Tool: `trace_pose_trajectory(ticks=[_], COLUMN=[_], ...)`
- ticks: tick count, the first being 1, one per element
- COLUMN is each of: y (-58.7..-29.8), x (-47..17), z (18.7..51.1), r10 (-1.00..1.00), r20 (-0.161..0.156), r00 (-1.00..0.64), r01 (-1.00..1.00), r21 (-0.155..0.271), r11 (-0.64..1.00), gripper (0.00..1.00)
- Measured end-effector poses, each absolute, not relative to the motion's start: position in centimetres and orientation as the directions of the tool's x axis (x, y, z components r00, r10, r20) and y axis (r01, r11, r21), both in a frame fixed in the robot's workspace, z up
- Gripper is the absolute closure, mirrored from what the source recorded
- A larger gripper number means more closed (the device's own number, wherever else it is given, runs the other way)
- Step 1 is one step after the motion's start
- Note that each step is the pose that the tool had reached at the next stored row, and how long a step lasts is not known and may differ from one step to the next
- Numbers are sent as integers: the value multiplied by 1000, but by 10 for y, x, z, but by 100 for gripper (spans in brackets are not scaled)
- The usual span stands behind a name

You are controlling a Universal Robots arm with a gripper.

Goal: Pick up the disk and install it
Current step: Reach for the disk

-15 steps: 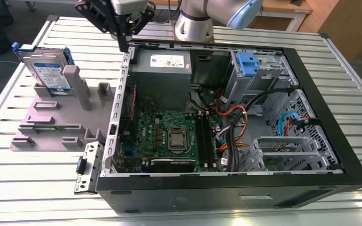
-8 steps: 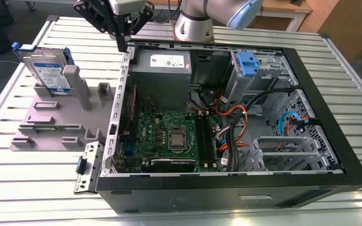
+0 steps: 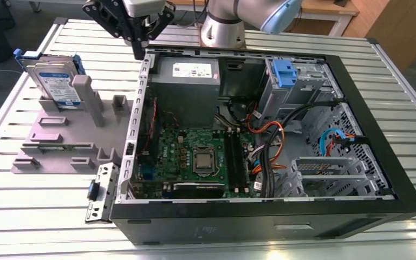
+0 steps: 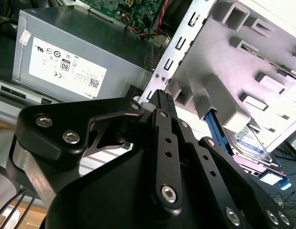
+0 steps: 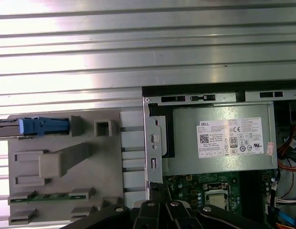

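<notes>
The pincer (image 3: 136, 53) hangs at the top of the exterior view, a bit left of the middle. Its two fingers are pressed together and hold nothing. Its tip is just beside the top left corner of the open computer case (image 3: 145, 97). The disk (image 3: 54, 81) stands on its edge in the grey holder (image 3: 63, 146) at the upper left, apart from the pincer. Open table (image 3: 20, 216) lies between them.
</notes>
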State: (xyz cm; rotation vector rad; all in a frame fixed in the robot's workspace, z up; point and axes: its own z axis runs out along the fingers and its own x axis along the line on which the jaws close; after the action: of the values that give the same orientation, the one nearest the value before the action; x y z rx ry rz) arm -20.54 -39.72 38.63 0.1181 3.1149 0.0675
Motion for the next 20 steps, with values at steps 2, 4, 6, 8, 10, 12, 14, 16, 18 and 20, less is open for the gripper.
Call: trace_pose_trajectory(ticks=[2,4,6,8,10,12,14,16,18,20], y=[-397,-397,-397,-397,-397,-397,-397,-397,-397,-397], x=[-206,-206,-207,-207,-208,-209,-210,-211,-212,-213], z=[386,386,386,386,386,386,386,386,386,386], r10=[76,76,76,76,76,76,76,76,76,76], r20=[-22,-22,-22,-22,-22,-22,-22,-22,-22,-22], r00=[-997,-997,-997,-997,-997,-997,-997,-997,-997,-997], r01=[75,75,75,75,75,75,75,75,75,75], r21=[44,44,44,44,44,44,44,44,44,44], r11=[996,996,996,996,996,996,996,996,996,996], gripper=[89,89,89,89,89,89,89,89,89,89])
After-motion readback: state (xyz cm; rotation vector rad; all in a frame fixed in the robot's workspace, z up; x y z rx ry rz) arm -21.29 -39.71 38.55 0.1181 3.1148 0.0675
